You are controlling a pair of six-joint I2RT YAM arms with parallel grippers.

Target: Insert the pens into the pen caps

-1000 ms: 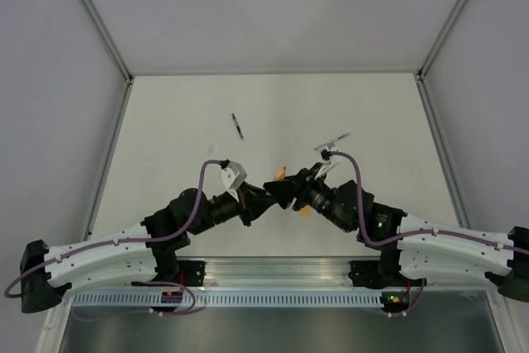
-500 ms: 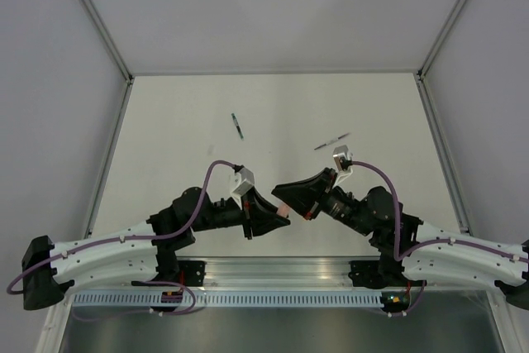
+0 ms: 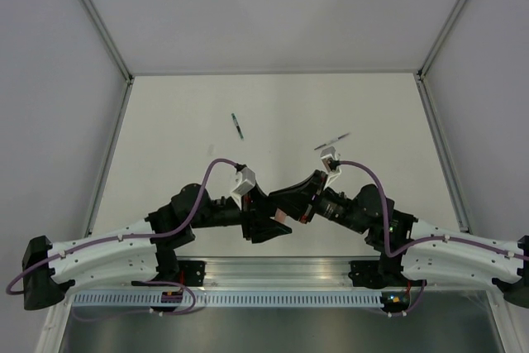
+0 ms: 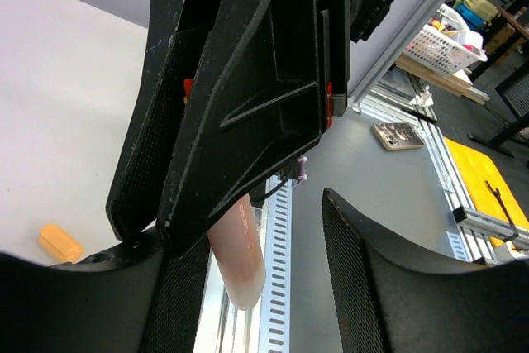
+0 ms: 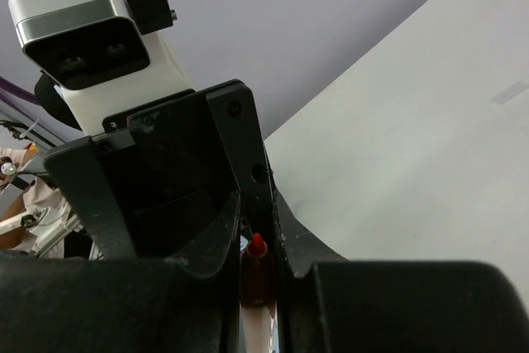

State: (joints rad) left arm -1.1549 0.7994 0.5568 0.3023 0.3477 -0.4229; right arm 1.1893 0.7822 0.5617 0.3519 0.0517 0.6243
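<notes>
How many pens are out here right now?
3. A dark green pen lies flat, left of centre, a thin grey-white pen to its right, and a peach-orange pen is gripped by the right claw. More could be hidden.

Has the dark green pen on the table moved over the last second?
No. The dark green pen keeps its spot below the table's back edge.

Showing a white table (image 3: 182,113) enclosed by grey walls (image 3: 264,6) and aluminium posts (image 3: 95,14). Showing a slotted cable duct (image 3: 273,297) along the near edge. In the left wrist view, showing beyond that edge a white basket (image 4: 450,35), a flat phone-like device (image 4: 399,134) and a yellow board (image 4: 488,179).
</notes>
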